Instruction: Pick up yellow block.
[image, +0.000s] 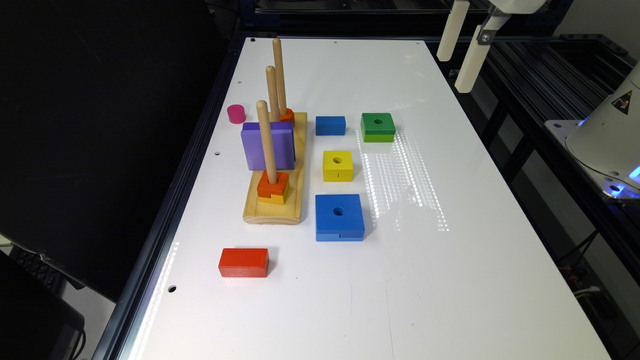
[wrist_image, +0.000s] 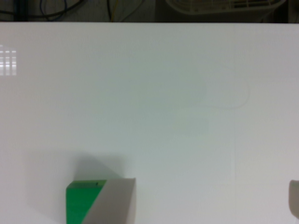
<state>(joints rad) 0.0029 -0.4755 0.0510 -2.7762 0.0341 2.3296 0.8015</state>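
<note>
The yellow block, a small square with a round centre hole, lies flat on the white table, between a small blue block and a big blue square. My gripper hangs high over the table's far right edge, well away from the yellow block. In the wrist view the gripper is open, its two fingers wide apart with bare table between them. A green block shows partly behind one finger.
A wooden peg board with three upright pegs stands at the exterior view's left of the yellow block, holding a purple square and an orange-and-yellow interlocked piece. A green square, a red brick and a pink cylinder also lie about.
</note>
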